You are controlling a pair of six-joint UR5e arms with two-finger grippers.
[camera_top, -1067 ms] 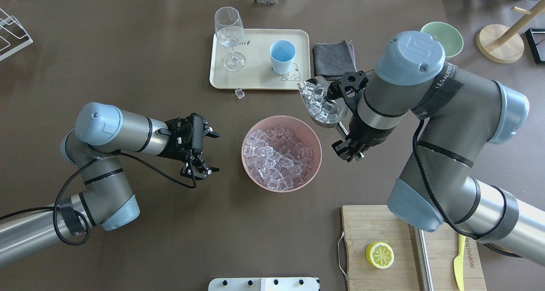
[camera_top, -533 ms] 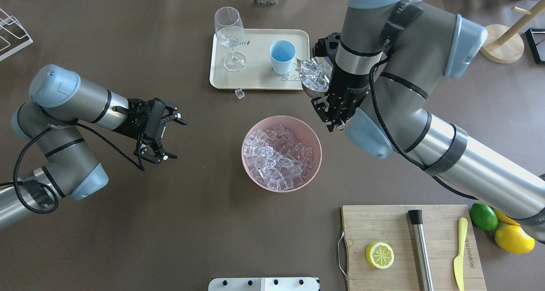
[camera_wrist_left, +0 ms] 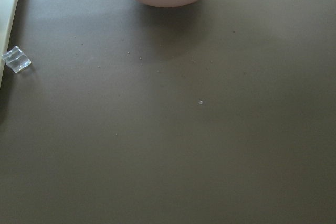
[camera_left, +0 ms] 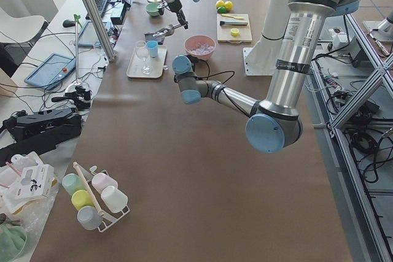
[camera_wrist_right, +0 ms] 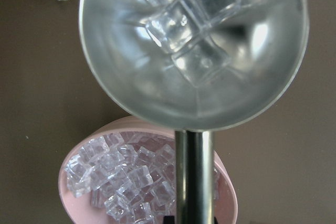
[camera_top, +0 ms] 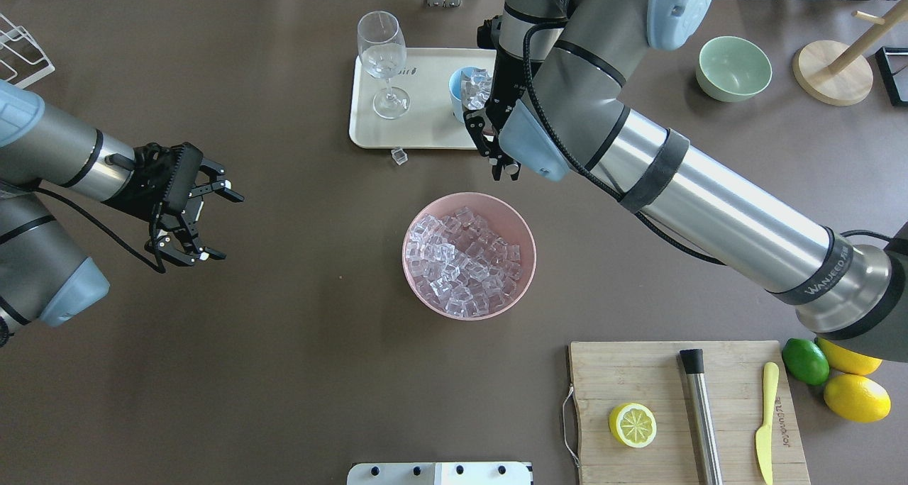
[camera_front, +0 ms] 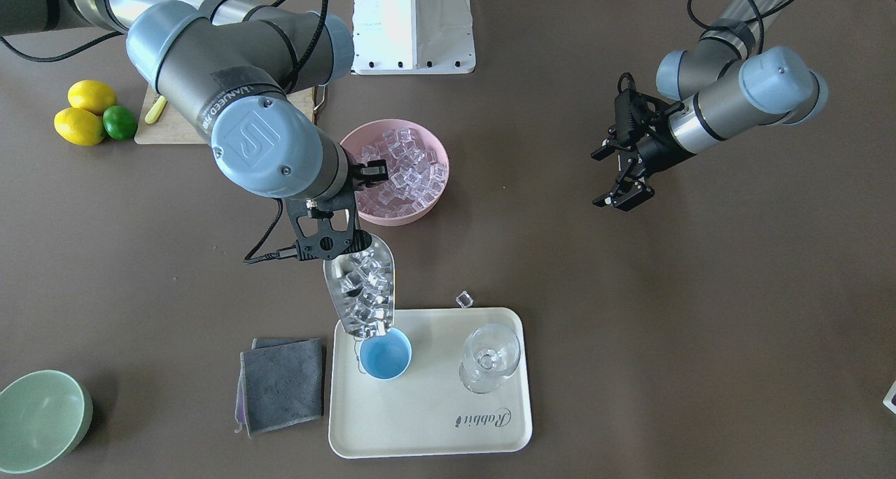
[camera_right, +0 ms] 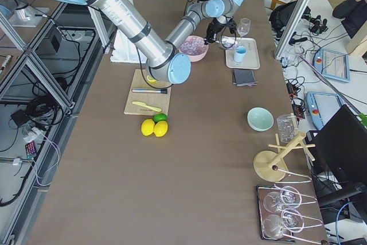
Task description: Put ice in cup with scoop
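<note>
My right gripper [camera_top: 499, 160] is shut on the rod handle of the steel scoop [camera_front: 360, 290]. The scoop is loaded with clear ice [camera_wrist_right: 191, 22], and its tip tilts down over the rim of the light-blue cup [camera_front: 385, 356] on the cream tray [camera_front: 434, 423]. In the overhead view the arm hides part of the cup [camera_top: 455, 88]. The pink bowl [camera_top: 411, 237] in mid-table holds much more ice [camera_top: 464, 258]. One loose ice cube [camera_top: 399, 157] lies on the table by the tray's near edge. My left gripper [camera_top: 213, 219] is open and empty, far left of the bowl.
A stemmed wine glass [camera_top: 383, 59] stands on the tray left of the cup. A grey cloth [camera_front: 280, 381] lies beside the tray and a pale green bowl [camera_top: 734, 67] beyond. A cutting board [camera_top: 638, 378] holds a lemon half, a steel cylinder [camera_top: 702, 414] and a yellow knife [camera_top: 766, 414].
My right arm has carried the loaded scoop from beside the pink bowl to the tray, over the cup. My left arm has drawn back to the left, still open.
</note>
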